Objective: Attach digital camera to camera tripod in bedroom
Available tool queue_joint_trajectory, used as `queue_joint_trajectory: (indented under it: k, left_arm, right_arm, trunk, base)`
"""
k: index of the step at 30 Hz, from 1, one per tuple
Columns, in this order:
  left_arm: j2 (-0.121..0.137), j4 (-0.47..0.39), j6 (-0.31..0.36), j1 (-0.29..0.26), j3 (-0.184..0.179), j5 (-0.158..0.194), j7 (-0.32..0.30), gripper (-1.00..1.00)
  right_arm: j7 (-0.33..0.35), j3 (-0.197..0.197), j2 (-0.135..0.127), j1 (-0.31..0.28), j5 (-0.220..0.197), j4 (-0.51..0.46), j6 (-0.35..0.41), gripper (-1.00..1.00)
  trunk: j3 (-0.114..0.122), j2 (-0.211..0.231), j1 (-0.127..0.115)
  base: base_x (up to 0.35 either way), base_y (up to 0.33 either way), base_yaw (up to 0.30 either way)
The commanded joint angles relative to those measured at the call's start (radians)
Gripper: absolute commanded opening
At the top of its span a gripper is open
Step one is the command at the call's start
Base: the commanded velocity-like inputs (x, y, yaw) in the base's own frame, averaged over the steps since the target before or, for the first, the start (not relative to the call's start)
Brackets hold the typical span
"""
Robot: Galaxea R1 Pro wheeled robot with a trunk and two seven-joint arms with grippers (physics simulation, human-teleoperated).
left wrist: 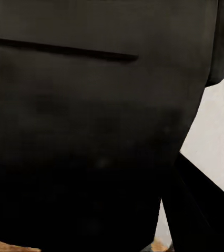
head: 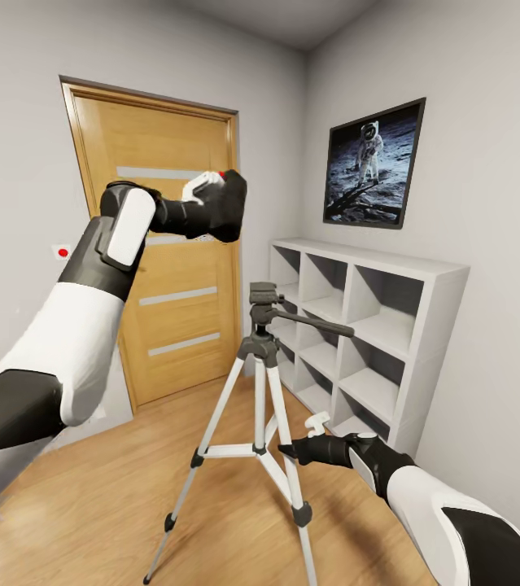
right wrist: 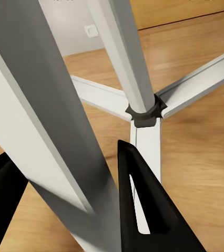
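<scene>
My left gripper (head: 213,192) is raised in front of the door, shut on the digital camera (head: 227,207), a small black box. Its dark body (left wrist: 91,131) sits right up against the left wrist view. The camera tripod (head: 261,382) stands on the wood floor below and to the right of it, its dark grey head (head: 264,301) bare and its pan handle (head: 325,325) pointing right. Low down, my right gripper (head: 290,448) is shut on one silver-white leg (right wrist: 54,142), which runs between the black fingers (right wrist: 143,205) in the right wrist view.
The oak door (head: 170,277) is closed behind the tripod. A white cube shelf (head: 373,325) stands along the right wall under the astronaut picture (head: 372,163). Light wood floor (head: 89,505) spreads to the left of the tripod's legs.
</scene>
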Motion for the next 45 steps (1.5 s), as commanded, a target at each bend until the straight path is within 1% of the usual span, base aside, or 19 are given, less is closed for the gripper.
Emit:
queue_joint_trajectory:
  k: [1, 2, 4, 5, 6, 10, 14, 21, 24, 26, 28, 30, 31, 32, 34, 38, 39, 40, 45]
  left_arm:
    - [0.101, 0.003, -0.026, -0.002, -0.051, -0.099, -0.309, -1.0]
    - [0.134, 0.005, -0.057, -0.002, -0.065, -0.151, -0.423, -1.0]
    - [0.169, 0.007, -0.119, -0.002, -0.078, -0.238, -0.584, -1.0]
    - [0.176, 0.008, -0.14, -0.002, -0.081, -0.267, -0.634, -1.0]
    - [0.185, 0.009, -0.178, -0.002, -0.085, -0.327, -0.724, -1.0]
    - [0.196, 0.001, -0.259, -0.002, -0.086, -0.472, -0.895, -1.0]
    - [0.202, 0.005, -0.309, -0.002, -0.085, -0.534, -0.944, -1.0]
    - [0.199, 0.036, -0.403, -0.001, -0.092, -0.579, -0.962, -1.0]
    - [0.174, 0.067, -0.407, -0.001, -0.125, -0.619, -0.969, -1.0]
    - [0.157, 0.083, -0.406, -0.002, -0.169, -0.683, -0.981, -1.0]
    - [0.146, 0.103, -0.4, -0.004, -0.214, -0.778, -1.019, -1.0]
    - [0.13, 0.138, -0.394, -0.013, -0.248, -0.914, -1.126, -1.0]
    - [0.118, 0.169, -0.398, -0.061, -0.263, -1.054, -1.258, -1.0]
    - [0.119, 0.176, -0.4, -0.086, -0.265, -1.087, -1.29, -1.0]
    - [0.126, 0.183, -0.403, -0.122, -0.267, -1.122, -1.328, -1.0]
    - [0.131, 0.185, -0.413, -0.145, -0.268, -1.142, -1.35, -1.0]
    - [0.131, 0.186, -0.417, -0.146, -0.268, -1.144, -1.351, -1.0]
    - [0.125, 0.18, -0.422, -0.143, -0.263, -1.149, -1.343, -1.0]
    - [0.103, 0.151, -0.444, -0.144, -0.235, -1.174, -1.31, -1.0]
  right_arm:
    - [-0.076, 0.01, 0.0, 0.0, 0.041, 0.006, 0.02, -1.0]
    - [-0.076, 0.01, 0.0, 0.0, 0.041, 0.006, 0.02, -1.0]
    - [-0.076, 0.01, 0.0, 0.0, 0.041, 0.006, 0.02, -1.0]
    - [-0.076, 0.01, 0.0, 0.0, 0.041, 0.006, 0.02, -1.0]
    - [-0.076, 0.01, 0.0, 0.0, 0.041, 0.006, 0.02, -1.0]
    - [-0.076, 0.01, 0.0, 0.0, 0.041, 0.006, 0.02, -1.0]
    - [-0.076, 0.01, 0.0, 0.0, 0.04, 0.006, 0.02, -1.0]
    - [-0.078, 0.01, 0.0, 0.0, 0.04, 0.006, 0.02, -1.0]
    - [-0.078, 0.01, 0.0, 0.0, 0.039, 0.006, 0.02, -1.0]
    - [-0.078, 0.01, 0.0, 0.0, 0.039, 0.006, 0.02, -1.0]
    - [-0.078, 0.01, 0.0, 0.0, 0.039, 0.006, 0.02, -1.0]
    - [-0.078, 0.01, 0.0, 0.0, 0.039, 0.006, 0.02, -1.0]
    - [-0.078, 0.01, 0.0, 0.0, 0.038, 0.006, 0.02, -1.0]
    - [-0.079, 0.01, 0.0, 0.0, 0.038, 0.006, 0.02, -1.0]
    - [-0.079, 0.01, 0.0, 0.0, 0.038, 0.006, 0.02, -1.0]
    - [-0.079, 0.01, 0.0, 0.0, 0.038, 0.006, 0.02, -1.0]
    - [-0.079, 0.01, 0.0, 0.0, 0.038, 0.006, 0.02, -1.0]
    - [-0.005, -0.012, 0.005, 0.0, 0.009, -0.005, 0.013, -1.0]
    - [-0.03, -0.039, 0.002, 0.0, 0.035, -0.008, 0.013, -1.0]
  trunk:
    - [-0.002, -0.001, 0.0]
    - [-0.002, -0.001, 0.0]
    - [-0.002, -0.001, 0.0]
    - [-0.002, -0.001, 0.0]
    - [-0.002, -0.001, 0.0]
    - [-0.002, -0.001, 0.0]
    - [-0.002, -0.001, 0.0]
    - [-0.002, -0.001, 0.0]
    - [-0.002, -0.001, 0.0]
    - [-0.002, -0.001, 0.0]
    - [-0.002, -0.001, 0.0]
    - [-0.002, -0.001, 0.0]
    - [-0.002, -0.001, 0.0]
    - [-0.002, -0.001, 0.0]
    - [-0.002, -0.001, 0.0]
    - [-0.002, -0.001, 0.0]
    - [-0.002, -0.001, 0.0]
    - [-0.001, 0.0, 0.0]
    - [-0.001, 0.0, 0.0]
  base:
    - [0.0, 0.0, 0.0]
    - [0.0, 0.0, 0.0]
    - [0.0, 0.0, 0.0]
    - [0.0, 0.0, 0.0]
    - [0.0, 0.0, 0.0]
    - [0.0, 0.0, 0.0]
    - [0.0, 0.0, 0.0]
    - [0.0, 0.0, 0.0]
    - [0.0, 0.0, 0.0]
    - [0.0, 0.0, 0.0]
    - [0.0, 0.0, 0.0]
    - [0.0, 0.0, 0.0]
    - [0.0, 0.0, 0.0]
    - [0.0, 0.0, 0.0]
    - [0.0, 0.0, 0.0]
    - [0.0, 0.0, 0.0]
    - [0.0, 0.0, 0.0]
    - [0.0, 0.0, 0.0]
    - [0.0, 0.0, 0.0]
